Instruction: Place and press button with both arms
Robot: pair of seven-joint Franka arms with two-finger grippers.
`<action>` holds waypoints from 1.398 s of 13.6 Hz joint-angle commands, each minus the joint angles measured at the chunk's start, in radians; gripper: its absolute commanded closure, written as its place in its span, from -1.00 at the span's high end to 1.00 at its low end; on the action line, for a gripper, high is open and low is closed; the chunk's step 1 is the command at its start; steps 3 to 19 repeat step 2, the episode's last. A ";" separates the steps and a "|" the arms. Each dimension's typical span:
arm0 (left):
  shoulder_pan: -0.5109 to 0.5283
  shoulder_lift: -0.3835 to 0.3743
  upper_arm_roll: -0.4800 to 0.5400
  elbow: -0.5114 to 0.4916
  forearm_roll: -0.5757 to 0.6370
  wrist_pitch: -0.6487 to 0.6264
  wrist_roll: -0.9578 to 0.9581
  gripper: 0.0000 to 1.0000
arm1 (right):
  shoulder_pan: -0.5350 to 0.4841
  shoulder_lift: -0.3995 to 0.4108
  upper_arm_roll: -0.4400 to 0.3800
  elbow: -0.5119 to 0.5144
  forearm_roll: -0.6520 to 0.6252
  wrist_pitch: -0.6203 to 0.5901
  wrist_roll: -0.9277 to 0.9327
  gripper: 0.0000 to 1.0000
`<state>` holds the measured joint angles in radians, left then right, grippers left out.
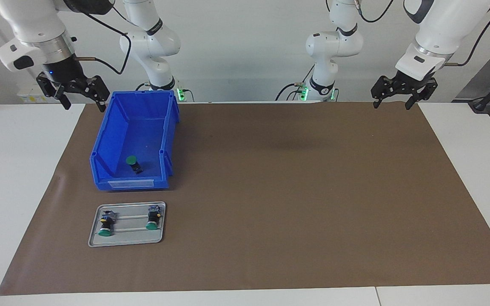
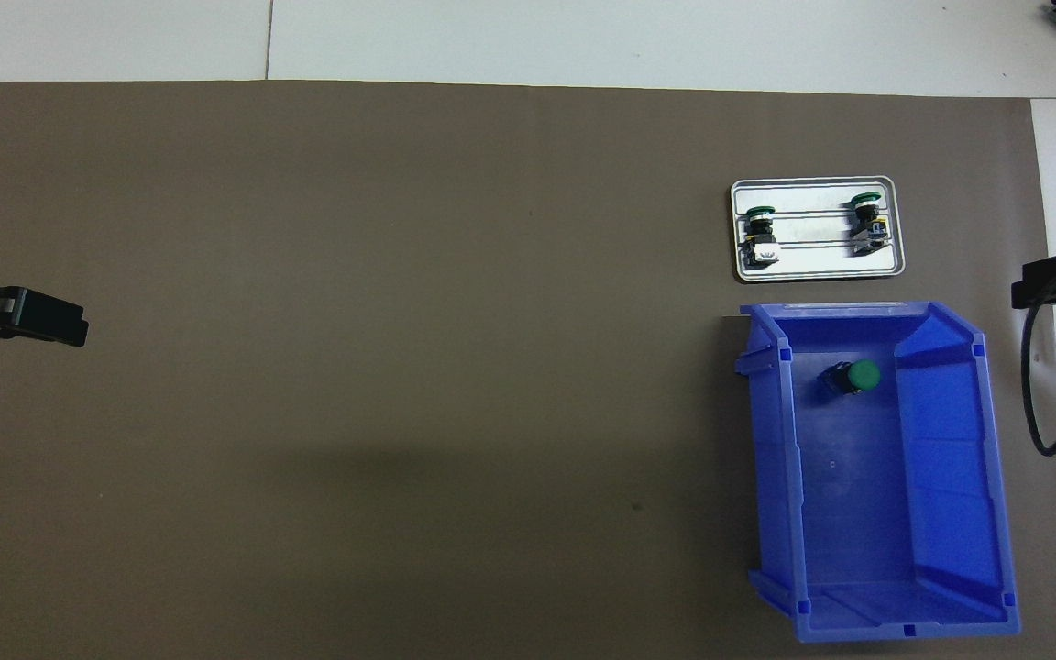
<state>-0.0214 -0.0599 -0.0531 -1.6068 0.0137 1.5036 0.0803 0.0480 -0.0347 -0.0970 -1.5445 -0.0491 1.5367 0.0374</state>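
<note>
Inside our blue bin (image 1: 113,127) lies the button (image 1: 133,163), no writing legible; our left gripper (image 1: 403,91) and right gripper (image 1: 75,91) hang with fingers spread wide, holding nothing.

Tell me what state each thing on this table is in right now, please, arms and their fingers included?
Button in the blue bin: lying tilted on the bin floor, loose, untouched.
Blue bin: upright, open-topped.
Two buttons on the metal tray: lying on their sides across its ridges, green caps pointing away from the robots.
Metal tray: flat on the mat.
Left gripper: raised, waiting, fingers open.
Right gripper: raised beside the bin, fingers open.
</note>
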 commanded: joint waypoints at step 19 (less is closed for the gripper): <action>0.006 -0.014 -0.007 -0.016 0.017 0.004 -0.007 1.00 | -0.011 -0.040 0.013 -0.054 -0.012 -0.003 -0.007 1.00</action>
